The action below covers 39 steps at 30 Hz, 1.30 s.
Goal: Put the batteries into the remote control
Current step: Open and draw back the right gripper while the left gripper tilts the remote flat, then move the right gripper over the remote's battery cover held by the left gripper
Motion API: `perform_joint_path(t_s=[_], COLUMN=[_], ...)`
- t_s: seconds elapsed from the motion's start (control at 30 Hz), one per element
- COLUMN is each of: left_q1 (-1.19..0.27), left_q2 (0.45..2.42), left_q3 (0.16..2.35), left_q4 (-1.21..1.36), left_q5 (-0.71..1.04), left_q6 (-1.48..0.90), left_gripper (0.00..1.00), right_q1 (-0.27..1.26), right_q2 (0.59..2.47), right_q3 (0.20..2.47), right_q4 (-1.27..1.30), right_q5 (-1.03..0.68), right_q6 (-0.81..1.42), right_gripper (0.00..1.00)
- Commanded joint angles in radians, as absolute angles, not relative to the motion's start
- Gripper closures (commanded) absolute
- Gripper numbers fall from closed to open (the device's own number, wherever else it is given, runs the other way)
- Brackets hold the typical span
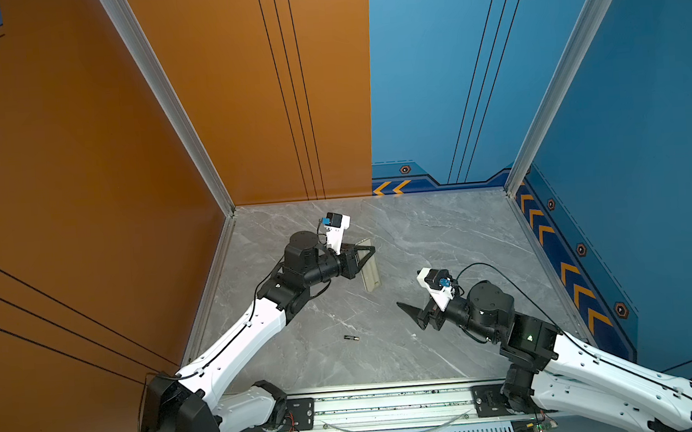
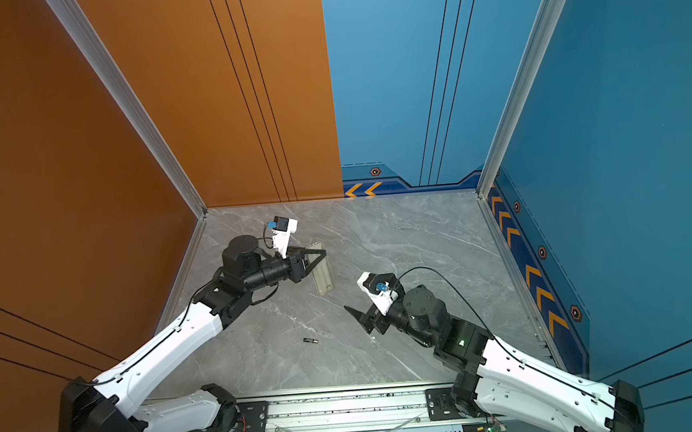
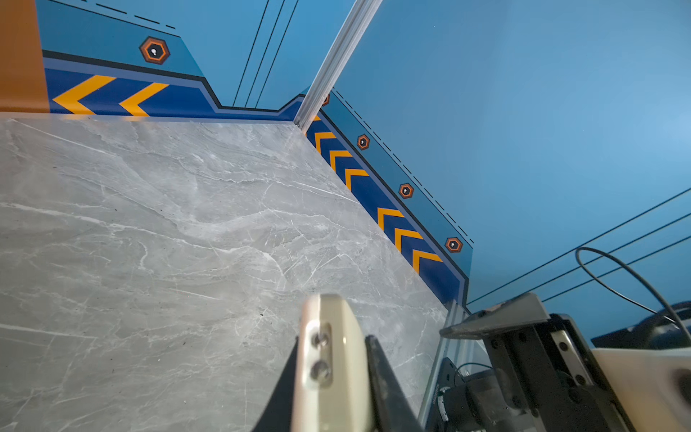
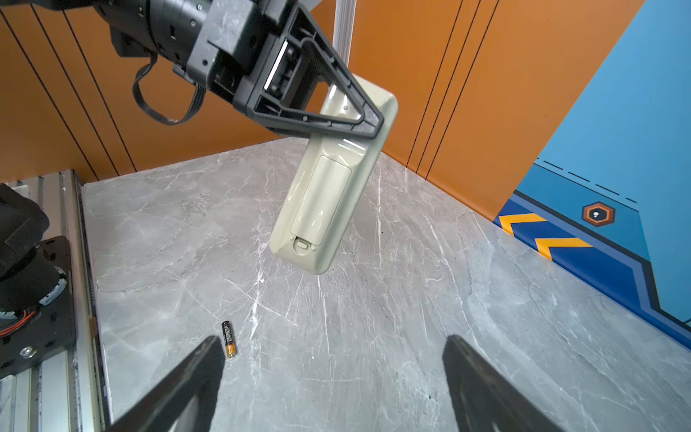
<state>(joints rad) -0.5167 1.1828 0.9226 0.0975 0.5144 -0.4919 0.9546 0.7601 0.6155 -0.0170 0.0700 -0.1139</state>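
My left gripper (image 1: 371, 249) (image 3: 332, 342) is shut on the remote control (image 1: 370, 273) (image 2: 323, 275) (image 3: 334, 370), a slim off-white handset that hangs clear of the grey marble table (image 1: 421, 237). It is held near one end. In the right wrist view the remote control (image 4: 321, 202) shows its back, with the battery cover closed. One battery (image 1: 351, 338) (image 2: 310, 341) (image 4: 229, 339), black with a copper-orange end, lies on the table near the front. My right gripper (image 1: 410, 314) (image 2: 357, 318) (image 4: 334, 340) is open and holds nothing. It hovers to the right of the battery.
An aluminium rail (image 1: 391, 405) with both arm bases runs along the table's front edge. Orange wall panels (image 1: 82, 160) close the left and back left, blue panels (image 1: 642, 121) the back right and right. A black cable (image 1: 502, 273) loops above my right wrist.
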Motion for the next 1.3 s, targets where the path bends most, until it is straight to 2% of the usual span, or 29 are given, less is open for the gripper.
perform_joint_path(t_s=[0.0,0.4,0.73,1.03,1.27], left_q1=[-0.498,-0.45,-0.441,-0.411,-0.399], left_q2=[1.155,1.173,1.259,1.284,1.319], left_q3=[0.895,0.733,0.693,0.767,0.809], left_q4=[0.079,0.207,0.331,0.287,0.176], left_q5=[0.611,0.74,0.831,0.945,1.004], left_q6=[-0.495,-0.577,-0.706,-0.761,-0.685], left_gripper=[1.0,1.0,1.0,1.0,1.0], right_q1=[0.981,1.048,1.111,1.147,1.151], right_q2=[0.787,0.847,0.88,0.895,0.918], right_q3=[0.621,0.669,0.749,0.857,0.898], right_q4=[-0.025,-0.018,-0.142,-0.324,-0.383], right_q5=[0.115,0.122,0.166,0.202,0.163], right_q6=[-0.175,-0.308,-0.377,-0.424,-0.444], right_gripper=[0.11,0.12,0.12,0.11,0.11])
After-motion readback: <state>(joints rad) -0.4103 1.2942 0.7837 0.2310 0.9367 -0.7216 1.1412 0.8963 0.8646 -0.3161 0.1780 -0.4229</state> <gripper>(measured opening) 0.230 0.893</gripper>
